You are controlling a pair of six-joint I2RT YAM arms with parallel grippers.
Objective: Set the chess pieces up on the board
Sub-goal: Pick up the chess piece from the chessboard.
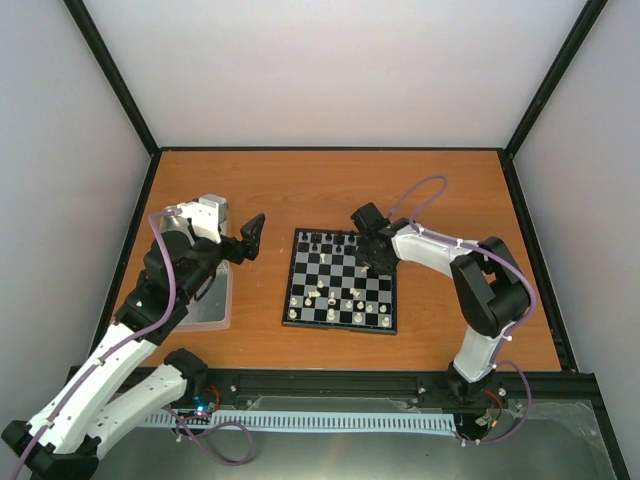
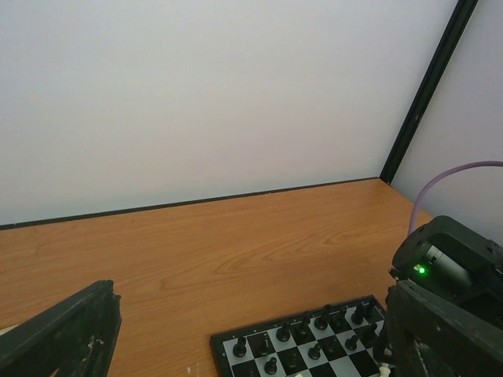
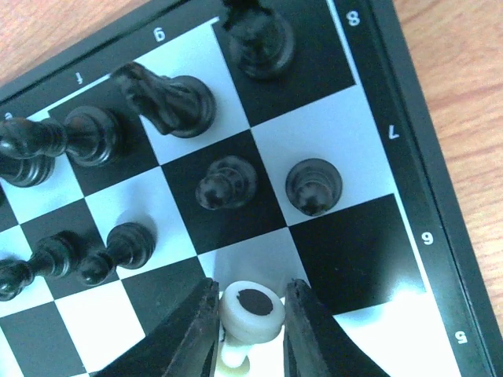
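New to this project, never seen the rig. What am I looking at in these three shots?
Two white-and-black robot arms are bolted at the near edge of an orange-brown wooden table. The wide picture looks down from above and behind them; the other two come from a camera on each wrist. On the table lies a small black-and-white chessboard with black chessmen and cream-white chessmen; a pale rectangular tray sits by the left arm. The left gripper hangs open, left of the board, holding nothing. The right gripper, over the board's far right part, pinches one cream-white piece between its black fingers, round base facing the wrist camera.
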